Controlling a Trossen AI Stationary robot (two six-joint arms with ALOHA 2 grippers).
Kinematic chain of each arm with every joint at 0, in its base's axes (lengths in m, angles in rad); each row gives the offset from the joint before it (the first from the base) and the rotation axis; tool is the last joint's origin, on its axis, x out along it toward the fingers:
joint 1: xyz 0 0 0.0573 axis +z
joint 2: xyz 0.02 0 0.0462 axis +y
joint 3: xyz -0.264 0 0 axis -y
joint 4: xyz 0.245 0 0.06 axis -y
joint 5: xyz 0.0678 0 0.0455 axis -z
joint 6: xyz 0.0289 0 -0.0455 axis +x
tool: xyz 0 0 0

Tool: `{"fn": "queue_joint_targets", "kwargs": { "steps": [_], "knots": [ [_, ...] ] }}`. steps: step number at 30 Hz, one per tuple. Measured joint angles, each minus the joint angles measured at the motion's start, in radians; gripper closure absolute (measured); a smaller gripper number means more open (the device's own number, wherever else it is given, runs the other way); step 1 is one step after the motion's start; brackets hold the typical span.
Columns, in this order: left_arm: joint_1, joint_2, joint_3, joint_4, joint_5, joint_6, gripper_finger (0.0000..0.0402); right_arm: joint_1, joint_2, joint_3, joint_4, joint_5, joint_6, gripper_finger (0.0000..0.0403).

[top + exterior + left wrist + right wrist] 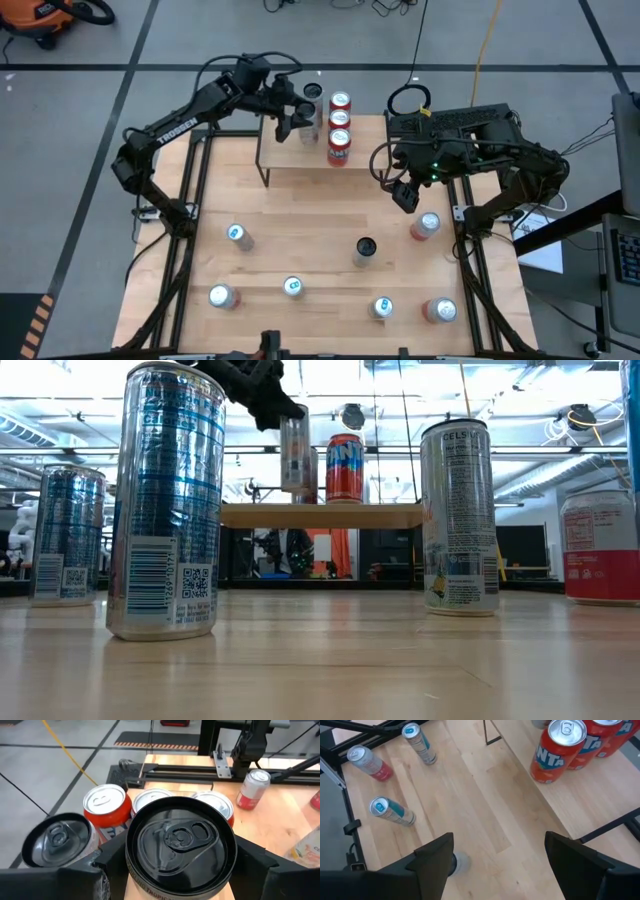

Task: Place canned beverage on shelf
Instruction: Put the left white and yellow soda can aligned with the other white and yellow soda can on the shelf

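Workshop flooring and cables are showing around the wooden table (pixel 320 240) where two dark arms are stocking a small rack. On the shelf (pixel 285 160), a low board on thin black legs at the table's far edge, three red cans (pixel 339 128) are standing in a tight row, apparently kept together to leave room beside them. The left gripper (pixel 292 118) is clamping a black-topped can (pixel 180 847) upright, its fingers on either side of the can's body, and is holding it over the shelf beside the red row and another dark can (pixel 57 840); whether its base is touching the board is unclear. The right gripper (pixel 405 193) is hanging with fingers spread and empty above the table's right side. Loose cans, including a dark-topped one (pixel 365 250), are waiting upright across the near half of the table, none visibly opened.
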Motion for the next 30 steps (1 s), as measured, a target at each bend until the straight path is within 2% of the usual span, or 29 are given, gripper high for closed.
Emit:
{"fn": "queue_joint_targets", "kwargs": {
  "steps": [19,30],
  "knots": [
    [0.0,0.059,0.0,0.042,-0.003,0.0,0.0149,0.0,0.0,0.0,0.0,0.0,-0.006,0.0112],
    [-0.003,0.086,-0.002,0.04,-0.041,0.0,0.0149,0.0,0.0,0.0,0.0,0.003,-0.014,0.0112]
  ]
}}
